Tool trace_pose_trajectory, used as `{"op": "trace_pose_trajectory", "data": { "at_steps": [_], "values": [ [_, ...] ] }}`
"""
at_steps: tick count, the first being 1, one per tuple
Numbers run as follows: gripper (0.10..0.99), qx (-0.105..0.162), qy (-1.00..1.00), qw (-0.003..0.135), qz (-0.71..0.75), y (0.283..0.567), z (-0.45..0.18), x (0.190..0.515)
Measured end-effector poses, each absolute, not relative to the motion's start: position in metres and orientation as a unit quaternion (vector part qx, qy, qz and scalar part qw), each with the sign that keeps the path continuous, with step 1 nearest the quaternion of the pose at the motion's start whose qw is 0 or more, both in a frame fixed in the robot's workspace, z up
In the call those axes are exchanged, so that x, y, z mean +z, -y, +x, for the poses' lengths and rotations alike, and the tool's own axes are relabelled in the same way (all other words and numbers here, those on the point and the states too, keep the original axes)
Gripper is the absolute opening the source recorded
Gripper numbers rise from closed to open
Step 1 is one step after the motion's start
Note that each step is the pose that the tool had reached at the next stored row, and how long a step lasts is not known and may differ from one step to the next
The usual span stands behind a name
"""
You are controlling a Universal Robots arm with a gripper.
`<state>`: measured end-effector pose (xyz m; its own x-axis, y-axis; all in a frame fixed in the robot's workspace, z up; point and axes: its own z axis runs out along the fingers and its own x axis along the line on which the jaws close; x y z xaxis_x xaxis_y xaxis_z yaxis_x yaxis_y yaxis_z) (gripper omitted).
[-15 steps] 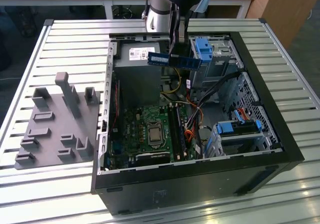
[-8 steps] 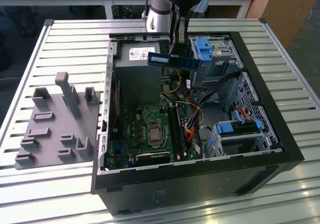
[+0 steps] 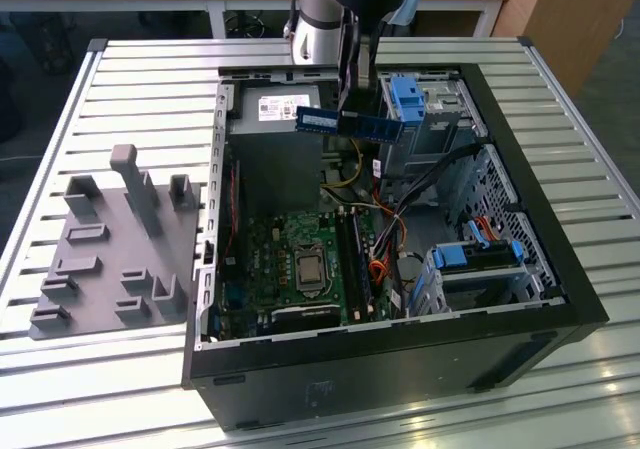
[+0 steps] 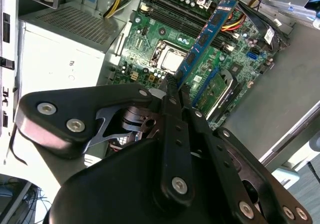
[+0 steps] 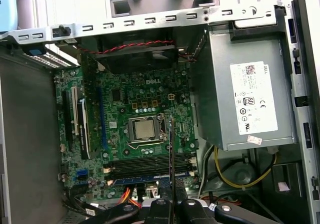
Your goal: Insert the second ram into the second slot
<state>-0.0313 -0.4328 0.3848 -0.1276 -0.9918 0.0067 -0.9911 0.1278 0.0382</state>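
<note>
The tool [image 3: 352, 107] is clamped on the second ram [image 3: 380, 126], holding it level in the air over the open computer case [image 3: 400, 369]. In the exterior view the second ram hangs above the case's twelve o'clock end, and the motherboard [image 3: 270, 259] lies below it toward six o'clock. In the first wrist view a seated memory stick [image 5: 150, 177] fills one long slot. A grey fixture plate [image 3: 100, 269] lies on the bench [image 3: 150, 79] at the case's nine o'clock.

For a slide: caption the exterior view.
Gripper holding a blue RAM stick above the open computer case.
</note>
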Motion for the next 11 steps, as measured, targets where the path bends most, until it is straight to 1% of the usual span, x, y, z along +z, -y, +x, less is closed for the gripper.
{"op": "trace_pose_trajectory", "data": {
  "at_steps": [11],
  "values": [
    [0.137,-0.012,0.752,0.015,0.659,0.4334,-0.0313,0.3847]
  ]
}}
